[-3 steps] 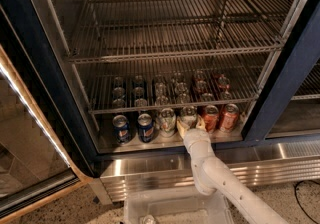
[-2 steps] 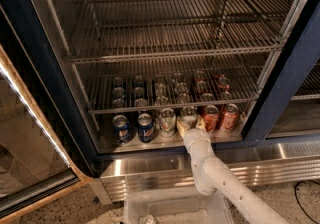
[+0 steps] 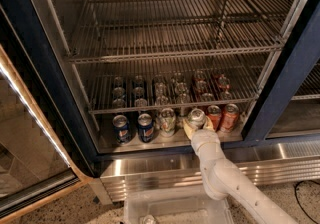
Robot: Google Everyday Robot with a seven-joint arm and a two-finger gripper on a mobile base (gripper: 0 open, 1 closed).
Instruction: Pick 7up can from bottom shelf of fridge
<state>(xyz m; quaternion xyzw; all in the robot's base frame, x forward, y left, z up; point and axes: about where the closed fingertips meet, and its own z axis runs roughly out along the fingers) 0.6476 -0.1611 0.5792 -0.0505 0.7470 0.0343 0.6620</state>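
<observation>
The fridge [image 3: 30, 63] stands open, with a dark blue frame and wire racks. On its bottom shelf [image 3: 165, 142], a shiny steel floor, a front row of cans stands. From the left there are two blue cans [image 3: 121, 128], a 7up can [image 3: 167, 121], a second 7up can [image 3: 196, 117], then two orange-red cans [image 3: 230, 117]. My gripper [image 3: 196, 125] reaches in from the lower right. Its cream fingers [image 3: 188, 129] are closed on either side of the second 7up can, which leans slightly. More cans stand in rows behind.
A wire rack [image 3: 170, 105] hangs just above the front cans. The ribbed steel base [image 3: 150, 168] runs below the shelf. The glass door [image 3: 25, 133] is swung open at the left. A clear bin [image 3: 170, 210] sits on the floor below my arm.
My gripper and the 7up can between its fingers have shifted slightly to the right, closer to the orange-red cans. The nearer orange-red can has been nudged slightly right; the other cans have not moved.
</observation>
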